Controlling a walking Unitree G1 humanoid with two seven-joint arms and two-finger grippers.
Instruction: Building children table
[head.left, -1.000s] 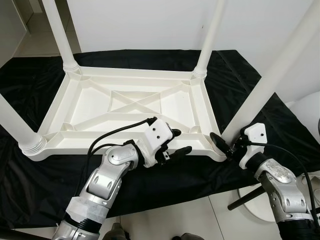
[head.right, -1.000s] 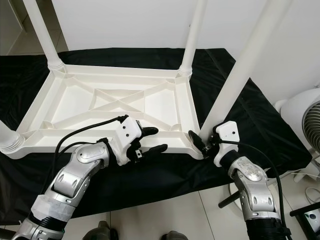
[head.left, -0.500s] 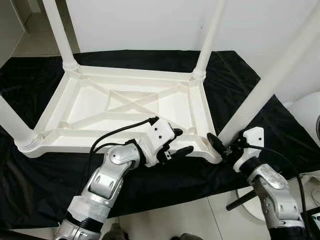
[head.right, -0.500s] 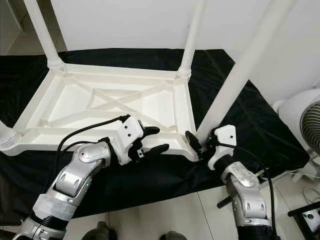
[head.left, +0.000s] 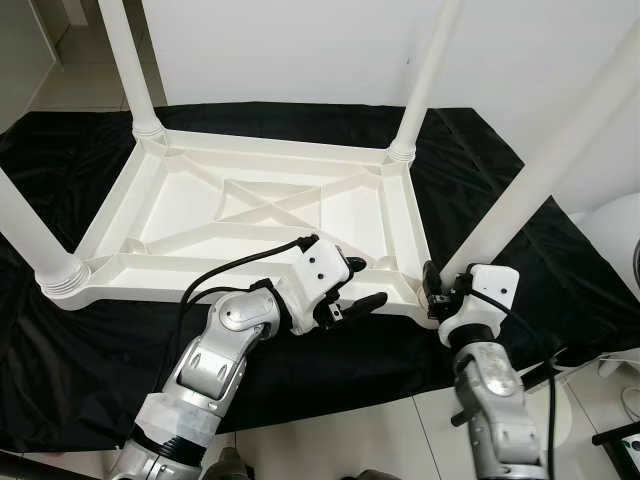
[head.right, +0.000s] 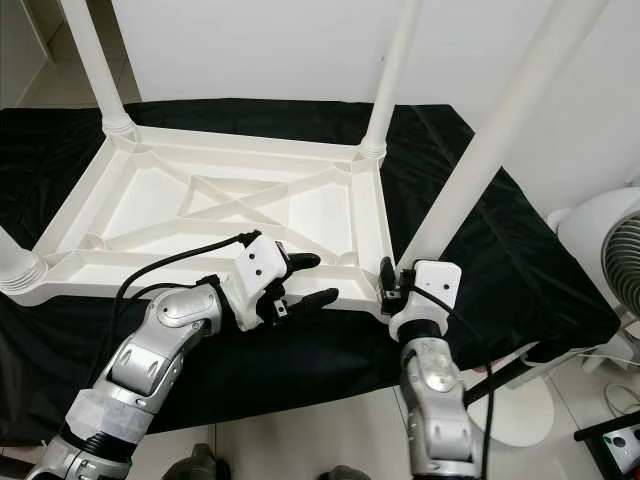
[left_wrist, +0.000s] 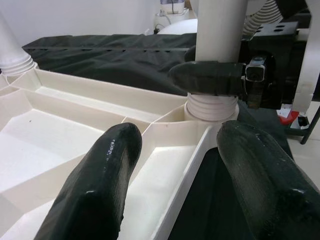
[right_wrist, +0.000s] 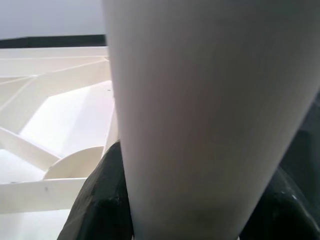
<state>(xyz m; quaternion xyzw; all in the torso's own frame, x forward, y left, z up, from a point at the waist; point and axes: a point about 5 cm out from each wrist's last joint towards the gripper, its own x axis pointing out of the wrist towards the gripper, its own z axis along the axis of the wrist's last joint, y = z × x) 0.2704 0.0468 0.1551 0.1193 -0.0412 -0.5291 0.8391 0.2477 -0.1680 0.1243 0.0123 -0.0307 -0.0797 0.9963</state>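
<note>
we have the upturned table top (head.left: 260, 215) lying on the black cloth (head.left: 500, 200), all four legs standing in its corners. our right gripper (head.left: 432, 288) is clamped round the base of the near-right leg (head.left: 530, 185), a finger on each side. our left gripper (head.left: 355, 285) straddles the near rim with its fingers spread wide, holding nothing. if we twist the leg crookedly it could cross-thread or lever the unheld top sideways, sliding it on the cloth.
</note>
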